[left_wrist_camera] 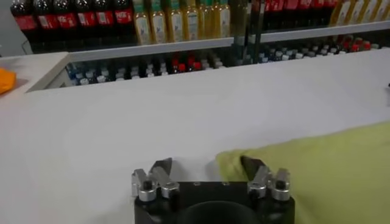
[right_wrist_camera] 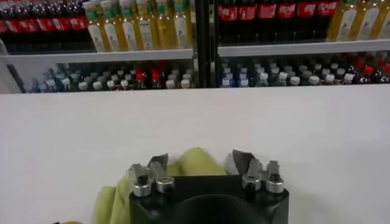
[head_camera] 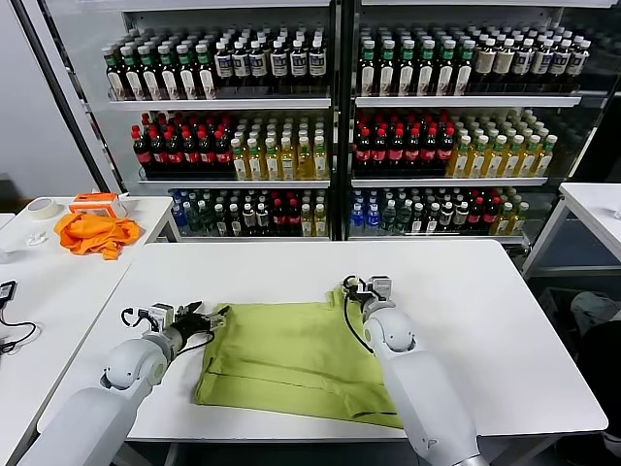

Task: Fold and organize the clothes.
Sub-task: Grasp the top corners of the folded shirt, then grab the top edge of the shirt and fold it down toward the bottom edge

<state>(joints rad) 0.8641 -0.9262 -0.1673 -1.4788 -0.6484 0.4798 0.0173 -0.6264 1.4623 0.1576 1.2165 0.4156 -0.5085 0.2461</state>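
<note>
The lime-green T-shirt (head_camera: 291, 357) lies folded on the white table (head_camera: 485, 320), plain side up. My left gripper (head_camera: 206, 317) is open at the shirt's far left corner; in the left wrist view (left_wrist_camera: 204, 164) one fingertip rests over the green edge (left_wrist_camera: 317, 164). My right gripper (head_camera: 355, 288) is open at the shirt's far right corner; in the right wrist view (right_wrist_camera: 201, 160) a green fold (right_wrist_camera: 196, 163) sits between the spread jaws.
An orange cloth (head_camera: 94, 233), an orange-and-white object (head_camera: 97, 201) and a tape roll (head_camera: 41, 207) lie on the side table at left. Shelves of bottles (head_camera: 330, 136) stand behind the table. A cable (head_camera: 15, 335) lies at far left.
</note>
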